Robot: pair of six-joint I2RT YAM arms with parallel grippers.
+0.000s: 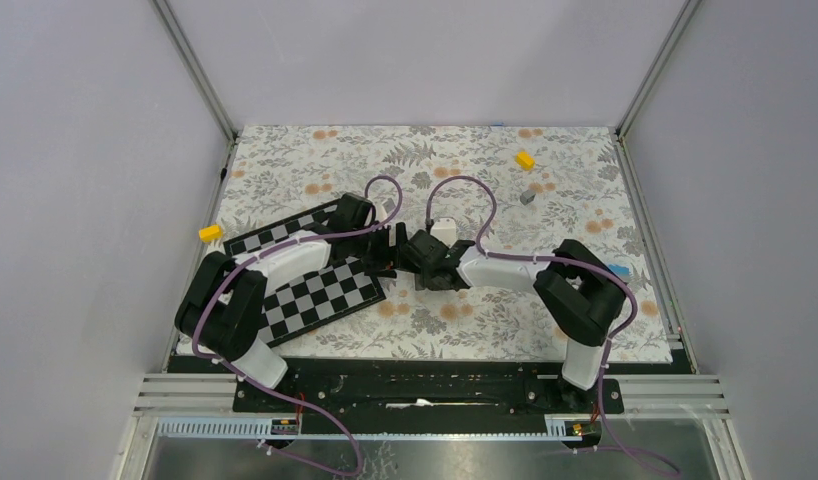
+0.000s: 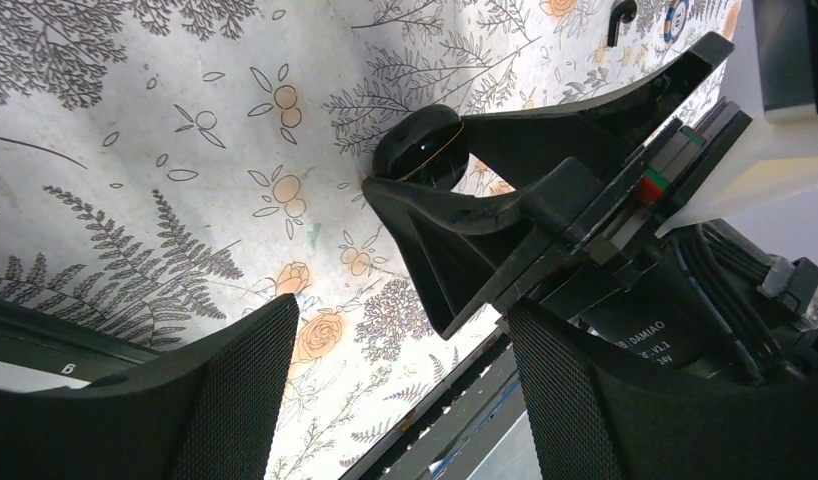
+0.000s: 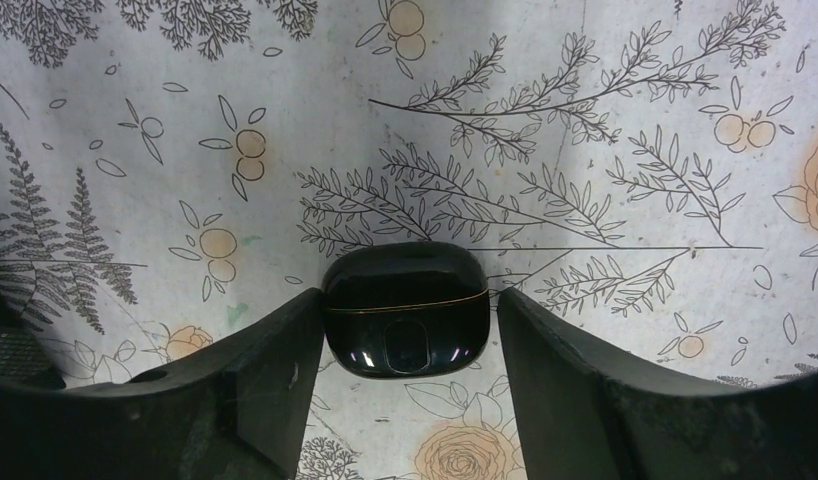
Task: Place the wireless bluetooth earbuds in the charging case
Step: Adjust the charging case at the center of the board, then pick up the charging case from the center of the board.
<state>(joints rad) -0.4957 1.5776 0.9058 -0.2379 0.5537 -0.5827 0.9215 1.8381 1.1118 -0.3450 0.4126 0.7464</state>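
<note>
Black charging case (image 3: pixel 405 310) sits low centre, bracketed by my right gripper (image 3: pixel 407 300), probably to steady it; whether it is pinched I cannot tell. Left gripper (image 2: pixel 403 320) is spread, empty.

I've got the two arms meeting nose to nose mid-table. The right gripper (image 3: pixel 410 300) straddles the charging case (image 3: pixel 405 325), one finger touching it and a sliver of cloth showing at the other, so my left gripper (image 2: pixel 400 330) (fingers spread, nothing between them) faces those fingers head-on. Checkerboard sheets (image 1: pixel 320 295) lie beneath the left arm. Further back, the table (image 1: pixel 465 150) offers room, bar a yellow block (image 1: pixel 525 159) and a grey piece (image 1: pixel 527 196)
</note>
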